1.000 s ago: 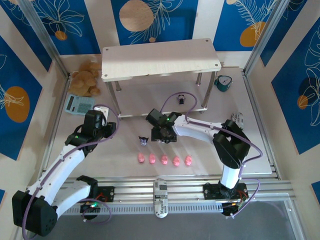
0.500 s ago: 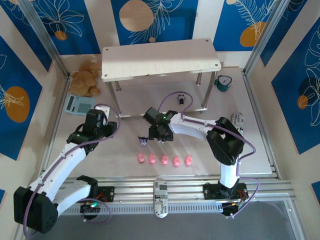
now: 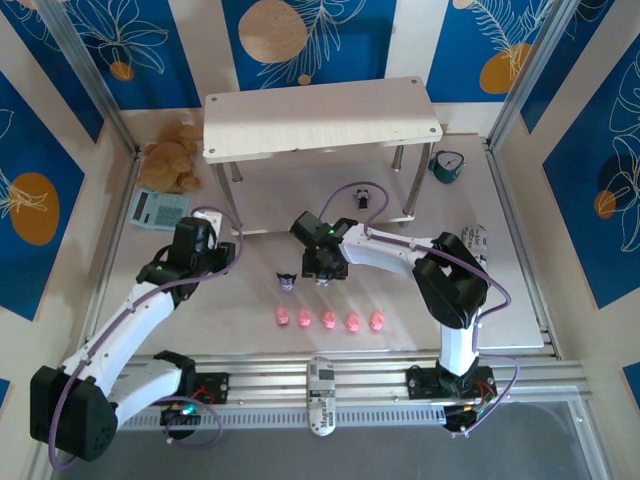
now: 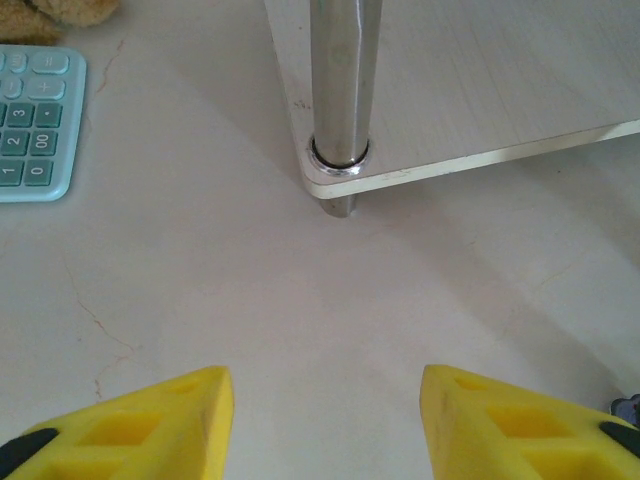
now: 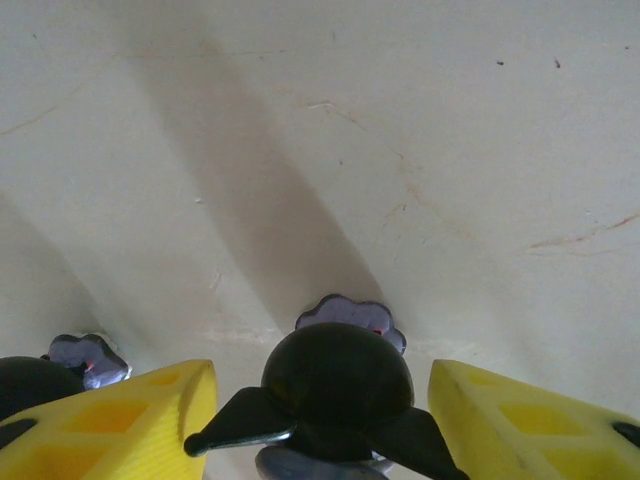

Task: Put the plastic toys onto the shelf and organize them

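The shelf (image 3: 320, 120) stands at the back, with one dark figurine (image 3: 364, 197) on its lower board (image 4: 480, 80). Five pink pigs (image 3: 330, 321) sit in a row on the table. My right gripper (image 3: 325, 272) (image 5: 320, 420) is open and straddles a dark figurine (image 5: 336, 385) standing on the table, with a narrow gap on each side. A second dark figurine (image 3: 287, 282) (image 5: 40, 375) stands just to its left. My left gripper (image 3: 215, 248) (image 4: 325, 420) is open and empty, well above the table before the shelf's front left leg (image 4: 340, 100).
A brown teddy bear (image 3: 172, 155) and a teal calculator (image 3: 158, 208) (image 4: 35, 125) lie left of the shelf. A teal alarm clock (image 3: 447, 166) stands at its right end. A small cylinder (image 3: 473, 240) lies by the right arm.
The right gripper's jaws have narrowed around the dark figurine, and it shifted slightly. The left gripper crept a little toward the shelf.
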`<state>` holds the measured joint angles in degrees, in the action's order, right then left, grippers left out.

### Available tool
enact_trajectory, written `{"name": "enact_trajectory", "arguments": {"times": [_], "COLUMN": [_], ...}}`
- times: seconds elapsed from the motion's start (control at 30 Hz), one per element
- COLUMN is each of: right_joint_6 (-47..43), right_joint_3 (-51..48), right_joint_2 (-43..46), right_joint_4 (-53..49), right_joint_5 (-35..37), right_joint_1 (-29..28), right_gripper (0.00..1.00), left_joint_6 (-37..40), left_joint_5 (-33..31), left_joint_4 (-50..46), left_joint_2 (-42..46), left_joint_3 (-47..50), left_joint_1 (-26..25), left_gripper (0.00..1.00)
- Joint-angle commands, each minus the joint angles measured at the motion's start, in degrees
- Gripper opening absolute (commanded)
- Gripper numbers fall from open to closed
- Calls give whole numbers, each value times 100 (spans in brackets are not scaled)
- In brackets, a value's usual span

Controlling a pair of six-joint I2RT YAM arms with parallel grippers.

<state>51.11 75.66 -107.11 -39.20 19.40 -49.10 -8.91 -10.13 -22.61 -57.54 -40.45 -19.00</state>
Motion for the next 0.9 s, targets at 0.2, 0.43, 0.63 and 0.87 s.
{"name": "enact_trajectory", "arguments": {"times": [0.2, 0.43, 0.63, 0.87], "right_joint_6": [-84, -334, -938, -1590], "right_joint_3": [-185, -280, 91, 798], "right_joint_2": [-105, 101, 252, 296], "right_joint_4": [127, 150, -35, -244], "right_joint_5": [-207, 65, 458, 626], "right_joint_1": [57, 53, 132, 376], "right_gripper": [42, 38, 37, 37], "left_joint_6": [61, 59, 79, 77], "left_joint_5": [11, 11, 16, -5], "left_joint_4": [130, 91, 46, -17], "left_joint_2": [-18, 20, 46, 131], "left_joint_3": [54, 21, -28, -51], "left_joint_1": [-47, -50, -51, -42], "left_gripper": [53, 53, 53, 53]}}
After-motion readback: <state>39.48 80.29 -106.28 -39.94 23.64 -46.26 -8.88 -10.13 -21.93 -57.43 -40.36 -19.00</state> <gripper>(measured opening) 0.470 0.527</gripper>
